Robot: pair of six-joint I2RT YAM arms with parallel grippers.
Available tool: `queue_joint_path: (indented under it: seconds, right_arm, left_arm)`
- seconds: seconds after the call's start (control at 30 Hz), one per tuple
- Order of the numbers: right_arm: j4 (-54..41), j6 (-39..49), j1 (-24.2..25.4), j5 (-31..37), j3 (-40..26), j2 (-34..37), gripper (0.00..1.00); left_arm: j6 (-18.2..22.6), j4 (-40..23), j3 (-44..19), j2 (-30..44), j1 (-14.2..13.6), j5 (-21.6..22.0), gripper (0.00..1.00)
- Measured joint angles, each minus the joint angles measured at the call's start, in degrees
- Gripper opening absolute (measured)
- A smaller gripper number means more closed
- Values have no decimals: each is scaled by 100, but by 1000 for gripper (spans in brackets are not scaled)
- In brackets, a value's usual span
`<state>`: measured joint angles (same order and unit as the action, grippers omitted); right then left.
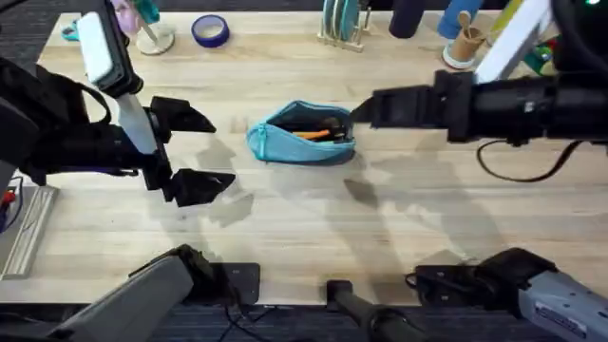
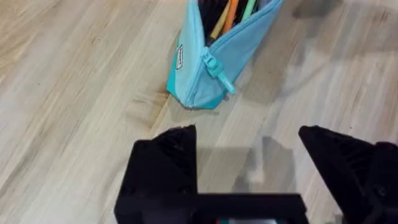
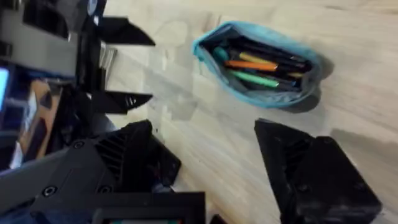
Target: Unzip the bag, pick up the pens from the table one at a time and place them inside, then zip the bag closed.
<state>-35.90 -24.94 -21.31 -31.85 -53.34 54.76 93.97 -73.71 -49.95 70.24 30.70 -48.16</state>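
Several pens [image 3: 261, 65] inside open bag [image 1: 302, 138], table [image 1: 304, 228]

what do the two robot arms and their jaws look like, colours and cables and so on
Both arms are matte black. The left arm carries a white rectangular block near its wrist, and its gripper has two black, wedge-shaped pointed jaws. The right arm is a thick black tube with a thin black cable looping below it; its gripper is black too, with chunky angular jaws.
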Motion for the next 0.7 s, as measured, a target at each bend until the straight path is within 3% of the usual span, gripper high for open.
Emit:
queue_joint_path:
  seconds: [0.47, 0.7]
  right_arm:
    - [251, -510, -1945, 1654, -2, 54, 998]
    - [310, -623, -2158, 2075, -7, 334, 998]
  left_arm:
    - [17, -1, 0, 0, 0, 0, 993]
    - [16, 0, 0, 0, 0, 0, 993]
